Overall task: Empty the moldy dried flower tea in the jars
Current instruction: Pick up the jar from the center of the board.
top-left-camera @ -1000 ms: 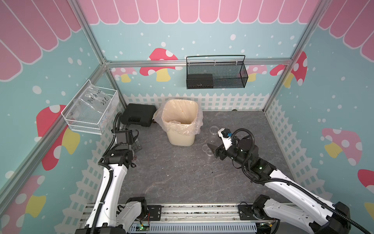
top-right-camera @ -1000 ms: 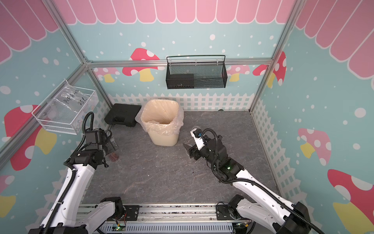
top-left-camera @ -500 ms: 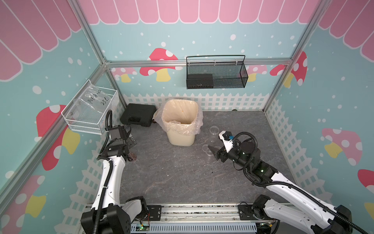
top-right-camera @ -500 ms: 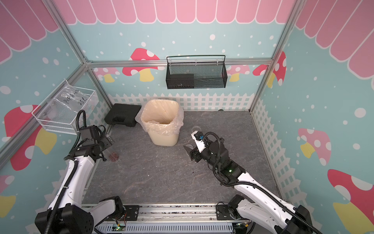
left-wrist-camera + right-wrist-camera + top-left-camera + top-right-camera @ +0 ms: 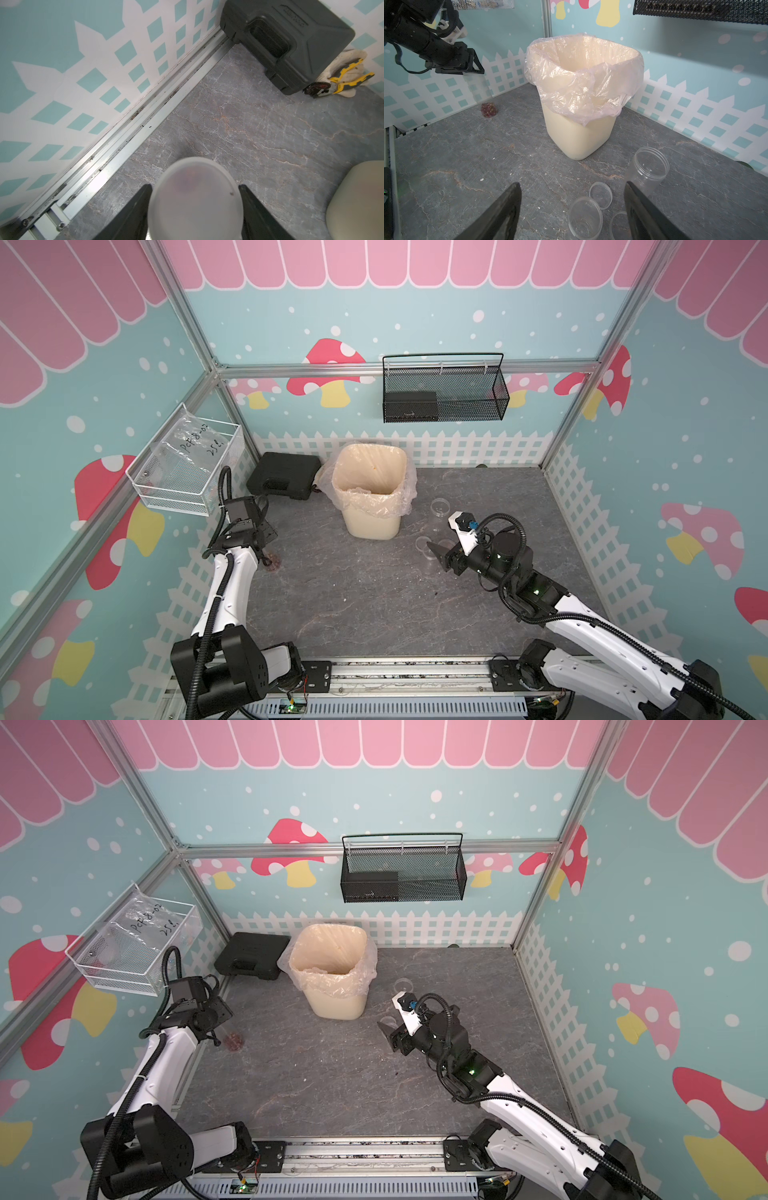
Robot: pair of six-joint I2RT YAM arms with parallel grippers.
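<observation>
While the left hand [image 5: 195,186] pinches the upright jar [image 5: 196,209] by its top, the right hand [image 5: 572,185] hangs open; its view, unlike the left's, shows tea [image 5: 489,110].

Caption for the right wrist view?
Open right hand near two lidless clear plastic jars and loose round lids, facing the cream plastic-lined waste bin; reddish dried tea clump beyond.

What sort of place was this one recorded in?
Likely a staged robot test cell: aluminium frame with printed mushroom panels, two arms mounted on a front rail, a lined waste bin on the tabletop.
</observation>
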